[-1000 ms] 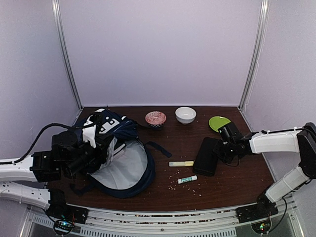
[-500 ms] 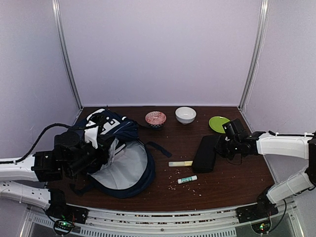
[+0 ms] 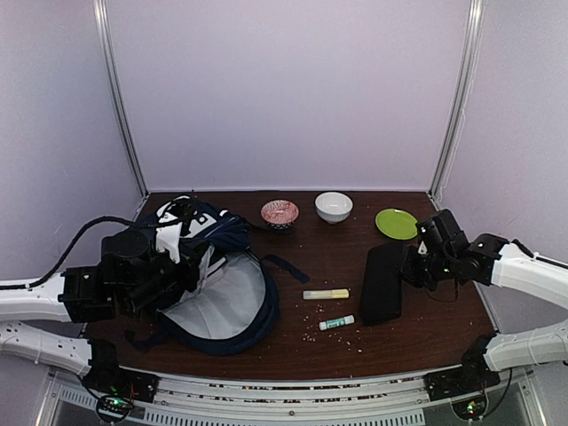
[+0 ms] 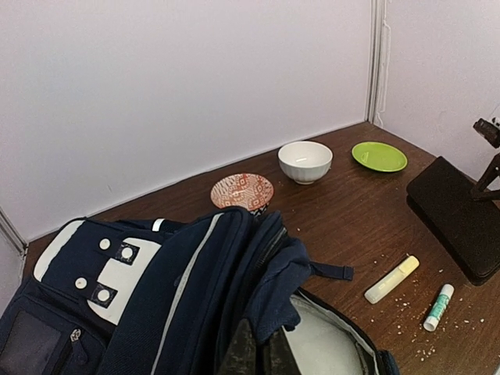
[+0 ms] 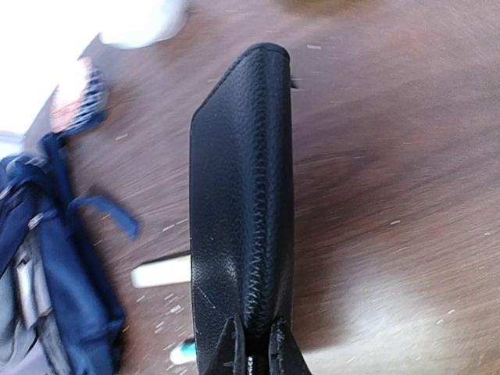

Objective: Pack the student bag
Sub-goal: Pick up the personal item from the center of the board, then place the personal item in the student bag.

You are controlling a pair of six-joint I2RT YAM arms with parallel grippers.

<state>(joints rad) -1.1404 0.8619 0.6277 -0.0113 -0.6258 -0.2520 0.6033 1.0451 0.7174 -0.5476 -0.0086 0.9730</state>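
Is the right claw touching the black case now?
Touching. The right wrist view shows the right claw pinching the near edge of the black case between both fingertips.

A dark brown wooden tabletop [image 3: 426,333] sits in a pale booth — a plain white back wall [image 3: 284,89], with lilac-tinged side walls [image 3: 53,133] angling in on either side. Slim metal uprights [image 3: 120,98] stand at the tabletop's two far corners, and a ribbed metal rail [image 3: 293,399] runs along its near edge. The light is soft and even, casting only faint shadows.
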